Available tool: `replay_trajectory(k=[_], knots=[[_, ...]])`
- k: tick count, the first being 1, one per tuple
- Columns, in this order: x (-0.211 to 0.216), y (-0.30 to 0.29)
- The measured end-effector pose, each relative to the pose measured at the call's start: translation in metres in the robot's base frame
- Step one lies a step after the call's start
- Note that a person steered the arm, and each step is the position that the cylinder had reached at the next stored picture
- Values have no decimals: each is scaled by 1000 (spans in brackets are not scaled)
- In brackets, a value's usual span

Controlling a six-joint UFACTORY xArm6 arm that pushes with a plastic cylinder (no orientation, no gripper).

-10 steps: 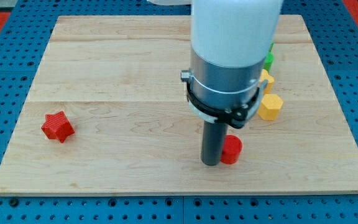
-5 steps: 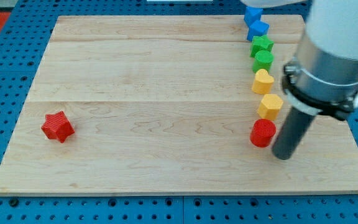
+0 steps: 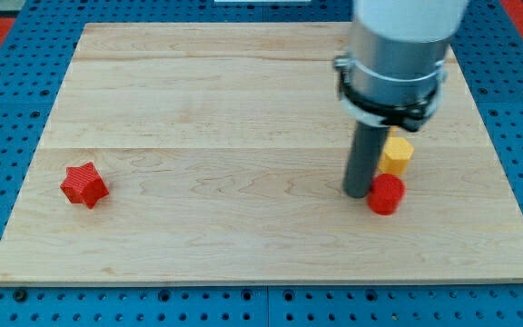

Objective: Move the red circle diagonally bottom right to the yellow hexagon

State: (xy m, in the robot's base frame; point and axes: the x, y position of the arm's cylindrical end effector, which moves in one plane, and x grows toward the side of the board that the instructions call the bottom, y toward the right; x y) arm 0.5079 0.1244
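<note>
Where rod meets board, my tip [image 3: 359, 193] sits just left of red circle [image 3: 386, 194], touching or nearly so. Red circle lies just below yellow hexagon [image 3: 395, 155], slightly left. Red star [image 3: 83, 184] far at view's left. No pincer: bare rod only.

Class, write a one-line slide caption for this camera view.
My tip beside the red circle, just below the yellow hexagon.

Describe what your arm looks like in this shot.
A wide white cylinder at the top, then a grey metal section ringed by a black band and a thin black cable, narrowing to a straight dark rod that ends in my tip. No markings show.
</note>
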Motion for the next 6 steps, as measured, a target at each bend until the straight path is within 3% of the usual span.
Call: replay_trajectory(k=[2,3,4,6], knots=[[34,7],[73,29],[40,78],[17,96]])
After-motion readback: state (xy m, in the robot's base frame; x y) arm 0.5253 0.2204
